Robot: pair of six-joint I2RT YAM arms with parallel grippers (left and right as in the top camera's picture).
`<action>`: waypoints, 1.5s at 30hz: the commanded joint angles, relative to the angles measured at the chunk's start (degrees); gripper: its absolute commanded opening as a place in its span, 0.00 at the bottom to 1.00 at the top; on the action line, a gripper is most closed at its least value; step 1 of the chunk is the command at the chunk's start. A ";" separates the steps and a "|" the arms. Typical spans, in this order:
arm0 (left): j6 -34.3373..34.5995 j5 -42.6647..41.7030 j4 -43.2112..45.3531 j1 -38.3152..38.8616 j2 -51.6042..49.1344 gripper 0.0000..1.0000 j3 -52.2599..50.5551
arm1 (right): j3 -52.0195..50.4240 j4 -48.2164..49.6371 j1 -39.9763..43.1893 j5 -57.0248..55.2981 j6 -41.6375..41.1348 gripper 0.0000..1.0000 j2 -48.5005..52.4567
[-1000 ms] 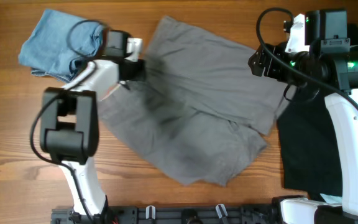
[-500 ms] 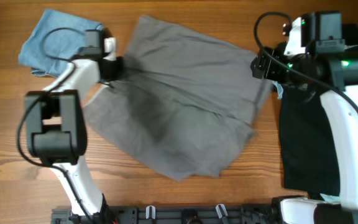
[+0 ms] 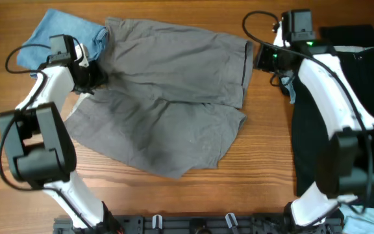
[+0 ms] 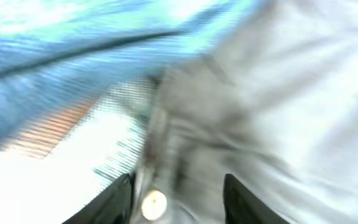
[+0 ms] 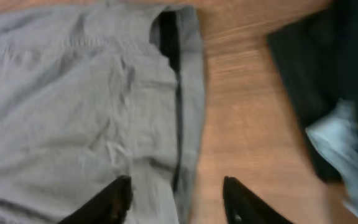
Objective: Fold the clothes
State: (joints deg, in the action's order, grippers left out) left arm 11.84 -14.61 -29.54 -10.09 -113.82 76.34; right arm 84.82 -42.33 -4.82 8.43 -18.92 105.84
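1. Grey cotton shorts [image 3: 167,97] spread across wooden table [image 3: 265,162], waistband leftward.
2. Met at bunched waistband, beside pale button [image 4: 153,203], by left gripper [image 3: 91,79], grip unclear.
3. Overhung at hem edge by right gripper [image 3: 263,58], parted and empty.

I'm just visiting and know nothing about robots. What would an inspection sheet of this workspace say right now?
Surface: wooden table, bare wood showing around the clothes.
Job's things: grey shorts spread out mid-table; light-blue garment at the far left, touching the shorts; black garment on the right.
Clutter: pale fabric scrap at the black garment's edge, kind unclear.
Grippers: left gripper at the shorts' waistband, the button between its fingers, grip unclear; right gripper open above the shorts' opposite edge.
Cables: left arm's cable and right arm's cable, black, looping free above the table.
Surroundings: black rail along the near edge.
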 commanded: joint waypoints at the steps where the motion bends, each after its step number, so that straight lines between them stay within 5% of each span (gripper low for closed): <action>1: -0.33 -5.97 -2.54 1.81 7.37 0.49 -0.20 | -0.20 -0.79 0.02 10.84 3.13 0.64 6.40; 10: -5.62 -4.85 -12.07 2.58 16.96 0.54 -0.20 | -0.20 -8.76 0.02 11.17 9.27 0.66 10.21; 13: -5.62 -4.87 -13.70 2.75 18.32 0.54 -0.20 | -0.20 -3.65 -0.11 10.73 8.31 0.57 10.69; 19: -5.64 -4.87 -18.43 2.75 18.47 0.56 -0.20 | -0.22 9.99 -0.83 8.92 8.09 0.57 15.21; 26: -5.64 -4.87 -22.05 2.75 18.47 0.56 -0.20 | -0.20 33.35 -0.79 8.66 0.48 0.66 17.16; 30: -5.64 -4.87 -22.60 2.75 18.47 0.56 -0.20 | -0.20 36.35 -0.79 3.76 -2.95 0.66 17.62; 35: -5.64 -4.85 -22.40 2.73 18.47 0.56 -0.20 | -0.20 36.59 -0.79 5.49 -3.15 0.55 17.73; 41: -5.64 -4.87 -22.03 2.75 18.47 0.55 -0.20 | -0.20 34.86 -0.79 5.86 -3.13 0.70 19.50; 43: -5.62 -4.87 -22.03 2.75 18.47 0.55 -0.20 | -0.20 34.88 -0.85 7.63 -3.15 0.58 20.48; 45: -5.64 -4.85 -21.99 2.75 18.47 0.56 -0.20 | -0.20 35.47 -0.83 9.09 -3.02 0.23 21.09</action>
State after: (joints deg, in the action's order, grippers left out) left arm 7.14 -18.98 -51.72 -7.40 -96.14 76.34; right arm 84.47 -7.22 -5.37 14.81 -21.61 124.16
